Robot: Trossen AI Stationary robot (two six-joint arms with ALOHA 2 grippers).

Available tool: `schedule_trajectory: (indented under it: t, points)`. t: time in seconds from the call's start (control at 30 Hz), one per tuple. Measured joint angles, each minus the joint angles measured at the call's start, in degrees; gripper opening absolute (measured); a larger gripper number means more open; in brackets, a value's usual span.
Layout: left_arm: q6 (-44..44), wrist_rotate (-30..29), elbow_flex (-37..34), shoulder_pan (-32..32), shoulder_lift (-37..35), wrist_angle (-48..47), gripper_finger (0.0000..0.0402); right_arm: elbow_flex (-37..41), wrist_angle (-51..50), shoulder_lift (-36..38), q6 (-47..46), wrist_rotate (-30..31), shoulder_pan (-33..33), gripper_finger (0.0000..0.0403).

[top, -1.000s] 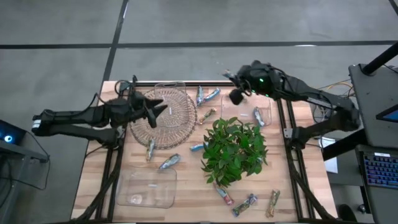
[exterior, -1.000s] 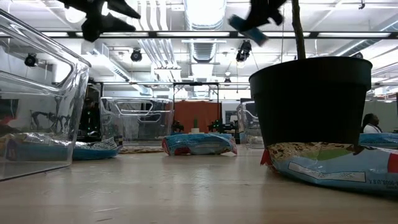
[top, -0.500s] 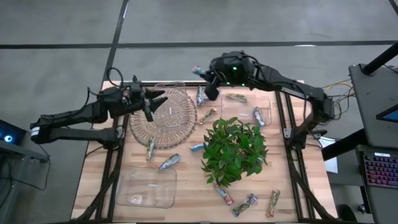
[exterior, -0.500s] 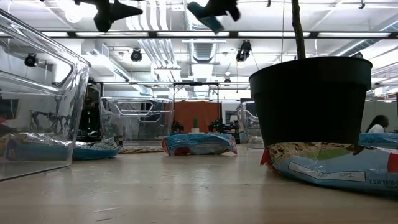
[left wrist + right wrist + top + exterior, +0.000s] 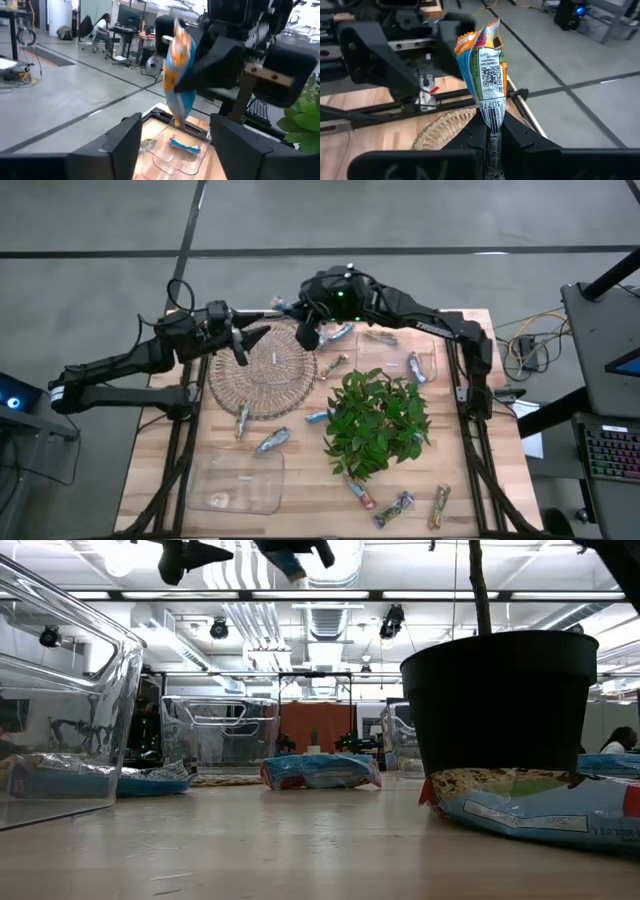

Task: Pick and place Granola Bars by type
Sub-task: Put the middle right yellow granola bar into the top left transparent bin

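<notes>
Holding the granola bar by one end, your right gripper is pinched on the wrapper high above the far edge of the wicker basket, between the basket's rim and the back of the worktop. The bar stands out from the fingertips along the gripper's own line, so its long axis runs from the right gripper toward the left gripper, free end leading. The left gripper is spread, its two fingers apart, facing the bar from just across the basket; in the left wrist view the bar hangs upright in the gap ahead of those fingers. Judging by this, a hand-over is likely, so the bar's free end must enter between the left fingers squarely.

Other bars lie scattered around the plant.
</notes>
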State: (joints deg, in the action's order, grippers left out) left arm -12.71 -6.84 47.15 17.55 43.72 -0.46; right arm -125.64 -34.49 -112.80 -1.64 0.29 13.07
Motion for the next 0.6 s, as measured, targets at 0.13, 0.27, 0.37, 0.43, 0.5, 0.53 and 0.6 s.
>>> schedule_trajectory:
  t: [0.13,0.27,0.37,0.43,0.5,0.53,0.6]
  points:
    - [1.4,2.8,1.3,0.0,1.5,-0.1,0.0243,-3.3,-0.1,-2.6,-0.3,-0.8,-0.5,0.0017]
    - [2.6,3.1,2.5,0.0,2.7,0.0,0.0244,-4.2,0.3,-3.2,-0.6,-1.7,-0.9,0.0017]
    - [2.8,2.8,3.7,0.0,3.4,0.0,0.0240,-4.2,-0.1,-3.2,-0.6,-1.8,-1.3,0.0017]
    - [3.0,1.9,4.6,0.0,3.8,0.0,0.0236,-4.2,-0.3,-3.2,-0.6,-1.9,-1.4,0.0017]
    - [3.6,1.4,5.5,0.0,4.2,0.1,0.0233,-4.2,-0.3,-3.2,-0.6,-1.8,-1.5,0.0017]
    - [3.8,1.3,5.8,0.0,4.4,0.2,0.0232,-4.2,-0.3,-3.2,-0.6,-1.8,-1.5,0.0017]
    - [3.8,1.4,6.3,0.0,4.8,0.1,0.0230,-4.2,-0.5,-3.2,-0.7,-1.8,-1.4,0.0017]
